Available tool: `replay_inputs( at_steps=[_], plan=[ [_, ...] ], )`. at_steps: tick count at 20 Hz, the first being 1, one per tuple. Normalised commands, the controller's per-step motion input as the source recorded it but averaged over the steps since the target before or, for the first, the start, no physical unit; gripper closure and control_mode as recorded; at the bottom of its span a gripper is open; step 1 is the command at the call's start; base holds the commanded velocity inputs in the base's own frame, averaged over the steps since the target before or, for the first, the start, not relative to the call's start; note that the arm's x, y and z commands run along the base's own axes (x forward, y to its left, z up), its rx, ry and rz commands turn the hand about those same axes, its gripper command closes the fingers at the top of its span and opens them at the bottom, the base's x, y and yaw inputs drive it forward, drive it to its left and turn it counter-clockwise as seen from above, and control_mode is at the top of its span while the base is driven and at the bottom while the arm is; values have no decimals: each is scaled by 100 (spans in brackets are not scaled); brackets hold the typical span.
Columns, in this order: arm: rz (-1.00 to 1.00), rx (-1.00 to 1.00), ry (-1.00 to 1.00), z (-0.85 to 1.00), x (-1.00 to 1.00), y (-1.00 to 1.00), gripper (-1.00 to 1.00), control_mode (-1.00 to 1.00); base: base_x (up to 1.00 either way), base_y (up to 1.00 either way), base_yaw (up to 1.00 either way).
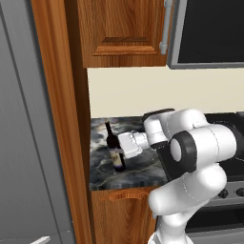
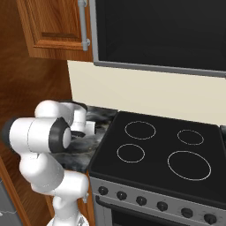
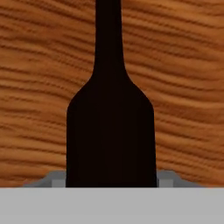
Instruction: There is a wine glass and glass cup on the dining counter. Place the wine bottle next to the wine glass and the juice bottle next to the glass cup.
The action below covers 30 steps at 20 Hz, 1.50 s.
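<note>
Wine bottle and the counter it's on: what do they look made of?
Wine bottle: likely dark glass, near-black smooth body, pale label; the hand is shut on it. Counter: looks like polished stone, black-and-grey marbled veining. Panel beside it: reddish-brown wood, grain visible.

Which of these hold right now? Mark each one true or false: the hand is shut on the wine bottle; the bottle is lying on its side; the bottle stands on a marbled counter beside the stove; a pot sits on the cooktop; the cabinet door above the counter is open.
1. The hand is shut on the wine bottle. True.
2. The wine bottle is lying on its side. False: it stands upright.
3. The bottle stands on the marbled counter beside the stove. True.
4. A pot sits on the cooktop. False: the burners are bare.
5. The cabinet door above the counter is open. False: it is closed.
</note>
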Motion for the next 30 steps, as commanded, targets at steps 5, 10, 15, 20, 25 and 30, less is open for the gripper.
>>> replay_inputs(
  at_steps=[5, 10, 15, 20, 25, 30],
  plan=[
    [-1, 0, 0, 14, -19, -5, 100, -100, 0, 0, 0],
    [0, 0, 0, 30, -29, -19, 100, -100, 0, 0, 0],
    [3, 6, 0, 49, -31, -22, 100, -100, 0, 0, 0],
    [10, 16, -1, 45, -36, -25, 100, -100, 0, 0, 0],
    [7, 3, 0, 41, -37, -18, 100, -100, 0, 0, 0],
    [0, 0, 0, 24, -35, -19, 100, -100, 0, 0, 0]
  ],
)
